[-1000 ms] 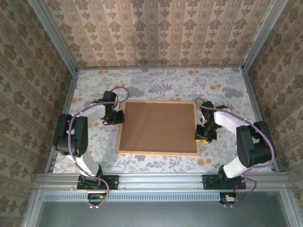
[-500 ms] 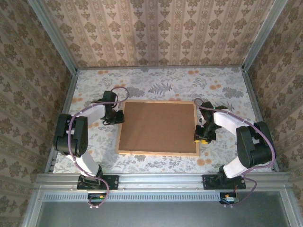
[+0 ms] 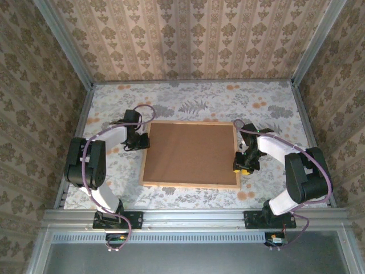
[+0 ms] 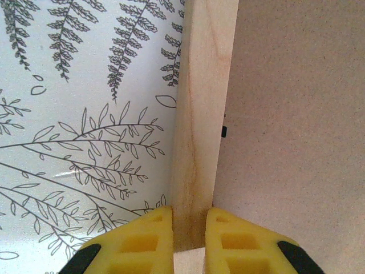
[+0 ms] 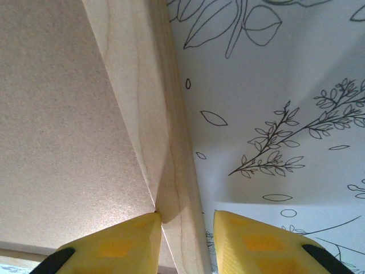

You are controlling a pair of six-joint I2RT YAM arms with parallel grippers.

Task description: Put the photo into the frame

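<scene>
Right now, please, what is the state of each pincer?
Left pincer: closed on the thin light wooden picture frame.
Right pincer: astride the frame's rail, with a gap on one side; grip cannot be told.

The thin light-wood frame [image 3: 191, 154] lies flat, its brown back facing up.

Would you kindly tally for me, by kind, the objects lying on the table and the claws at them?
Wooden frame, board side up: 1
Claws, left claw and right claw, each astride the frame's moulding: 2
Total: 3
</scene>
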